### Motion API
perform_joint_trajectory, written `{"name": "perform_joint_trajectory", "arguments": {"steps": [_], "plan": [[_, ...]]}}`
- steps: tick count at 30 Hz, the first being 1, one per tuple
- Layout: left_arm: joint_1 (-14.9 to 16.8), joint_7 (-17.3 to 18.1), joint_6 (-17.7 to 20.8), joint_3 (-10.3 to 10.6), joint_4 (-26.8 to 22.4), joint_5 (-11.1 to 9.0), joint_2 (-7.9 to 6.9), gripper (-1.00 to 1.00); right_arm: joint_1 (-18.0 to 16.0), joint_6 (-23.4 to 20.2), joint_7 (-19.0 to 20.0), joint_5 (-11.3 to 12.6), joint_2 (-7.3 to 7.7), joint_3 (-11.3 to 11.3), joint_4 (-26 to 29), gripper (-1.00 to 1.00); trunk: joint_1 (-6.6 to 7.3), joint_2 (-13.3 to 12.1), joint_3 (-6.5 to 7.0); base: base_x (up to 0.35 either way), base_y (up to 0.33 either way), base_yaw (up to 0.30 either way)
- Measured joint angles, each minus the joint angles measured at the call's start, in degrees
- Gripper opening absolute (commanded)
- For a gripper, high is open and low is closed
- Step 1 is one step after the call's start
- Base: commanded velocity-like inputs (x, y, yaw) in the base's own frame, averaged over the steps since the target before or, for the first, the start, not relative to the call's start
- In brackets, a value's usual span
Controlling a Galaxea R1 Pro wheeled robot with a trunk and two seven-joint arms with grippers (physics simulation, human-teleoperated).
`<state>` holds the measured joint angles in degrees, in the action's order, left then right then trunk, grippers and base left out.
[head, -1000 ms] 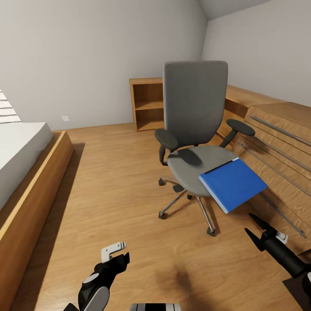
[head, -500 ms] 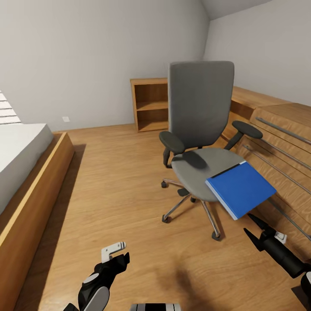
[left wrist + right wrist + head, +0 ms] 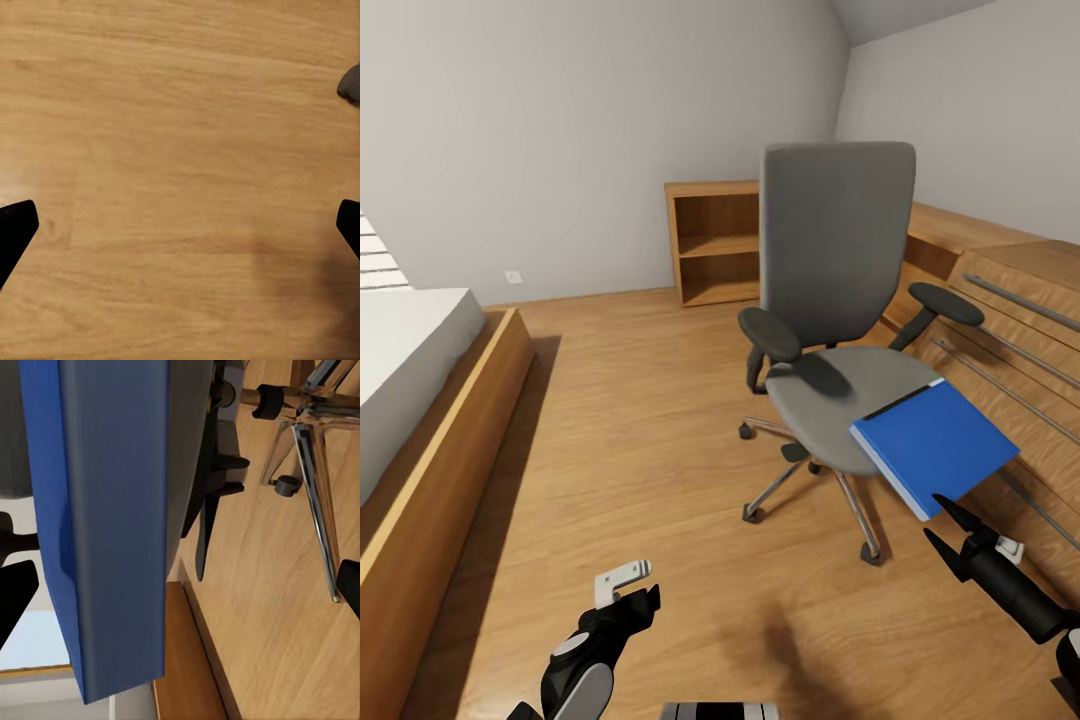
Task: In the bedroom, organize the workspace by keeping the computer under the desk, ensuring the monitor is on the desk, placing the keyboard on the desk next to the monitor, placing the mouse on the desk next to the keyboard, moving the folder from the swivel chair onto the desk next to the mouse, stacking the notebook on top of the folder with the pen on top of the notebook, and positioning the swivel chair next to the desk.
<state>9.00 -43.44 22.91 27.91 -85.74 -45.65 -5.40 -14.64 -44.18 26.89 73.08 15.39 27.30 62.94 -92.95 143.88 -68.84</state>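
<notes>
Blue folder [image 3: 935, 448] overhangs the swivel chair [image 3: 840, 300], hiding its seat corner; both tools spread, empty.

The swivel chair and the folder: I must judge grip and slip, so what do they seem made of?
The swivel chair: seat and back look like matte grey fabric, armrests matte black plastic or rubber, base shiny chrome-like metal with glints. The folder: smooth, stiff blue cover, probably plastic or coated card; it overhangs the seat edge unbent.

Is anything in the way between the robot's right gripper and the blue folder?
Nothing visible is. The open right gripper sits just below the folder, which overhangs the chair seat's front edge, with only open air between them.
</notes>
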Motion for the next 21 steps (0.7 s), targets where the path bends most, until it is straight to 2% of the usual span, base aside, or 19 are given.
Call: {"name": "perform_joint_trajectory", "arguments": {"steps": [11, 15, 21], "plan": [[0.0, -0.1, 0.0, 0.0, 0.0, 0.0, 0.00, 1.00, 0.0, 0.0, 0.0, 0.0, 0.02, -0.1, 0.1, 1.00, 0.00, 0.0, 0.00, 0.003, 0.043, 0.000], [0.0, -0.1, 0.0, 0.0, 0.0, 0.0, 0.00, 1.00, 0.0, 0.0, 0.0, 0.0, 0.01, -0.1, 0.1, 1.00, 0.10, -0.1, 0.88, 0.000, 0.003, 0.000], [0.0, -0.1, 0.0, 0.0, 0.0, 0.0, 0.00, 1.00, 0.0, 0.0, 0.0, -0.1, 0.00, -0.1, 0.1, 1.00, 0.10, -0.1, 0.89, 0.000, 0.000, 0.000]]}}
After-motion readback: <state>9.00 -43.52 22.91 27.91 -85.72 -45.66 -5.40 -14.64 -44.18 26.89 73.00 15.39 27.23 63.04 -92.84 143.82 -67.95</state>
